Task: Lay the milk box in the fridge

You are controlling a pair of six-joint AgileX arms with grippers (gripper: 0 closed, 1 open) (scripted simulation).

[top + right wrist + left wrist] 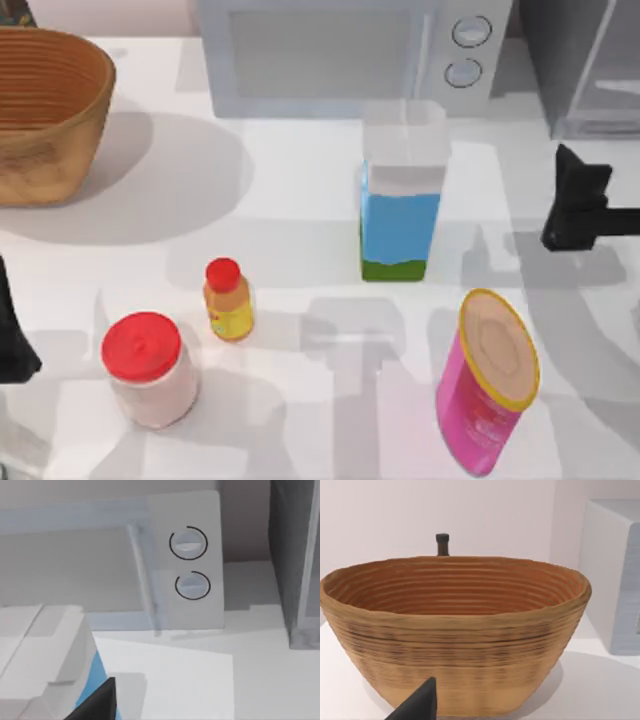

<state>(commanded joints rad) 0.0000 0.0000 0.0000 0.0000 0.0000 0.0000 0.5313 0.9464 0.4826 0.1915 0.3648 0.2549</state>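
The milk box (402,215) stood upright on the desk (300,200) just in front of the microwave (350,50). The right claw (572,200) hovered beside it, apart, holding nothing; its opening was impossible to judge

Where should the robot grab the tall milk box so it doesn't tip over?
Probably around the blue middle of the milk box, coming from the table's right, where the right gripper is. The carton stands upright with flat sides, and nothing stands between them.
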